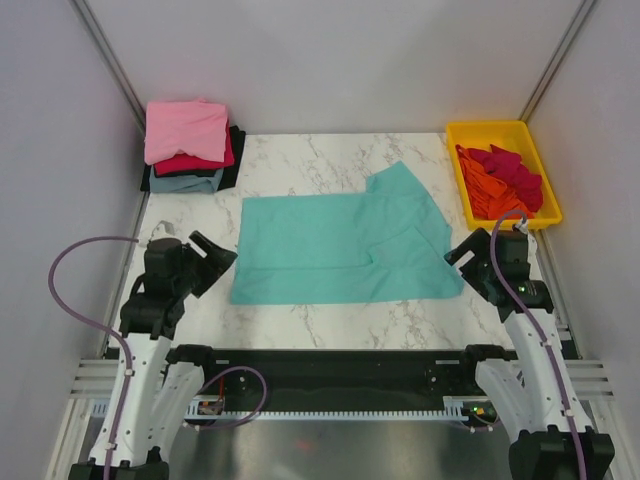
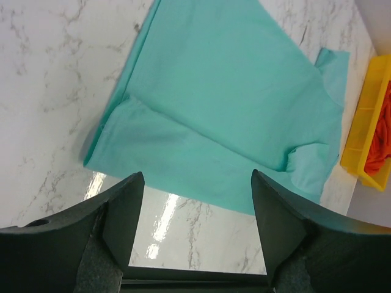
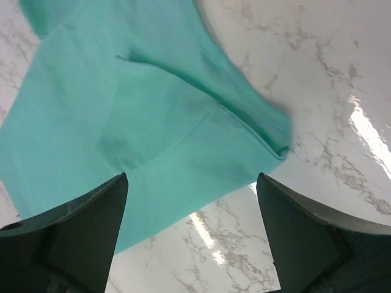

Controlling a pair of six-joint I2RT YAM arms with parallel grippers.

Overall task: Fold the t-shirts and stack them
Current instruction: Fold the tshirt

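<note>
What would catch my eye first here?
A teal t-shirt lies partly folded in the middle of the marble table, with the left gripper and right gripper open at either side. At the far left corner sits a stack of folded shirts, pink on top; at the far right, a yellow tray holds red and orange cloth.

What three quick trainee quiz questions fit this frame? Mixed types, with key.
1. True or false: the left end effector and the right end effector are both open, and neither holds the teal t-shirt.
2. Which colour tops the stack at the far left corner? A pink, B black, C orange.
3. In a few words: what lies in the yellow tray?

Key:
1. True.
2. A, the pink shirt.
3. Unfolded orange and crimson shirts.
</note>
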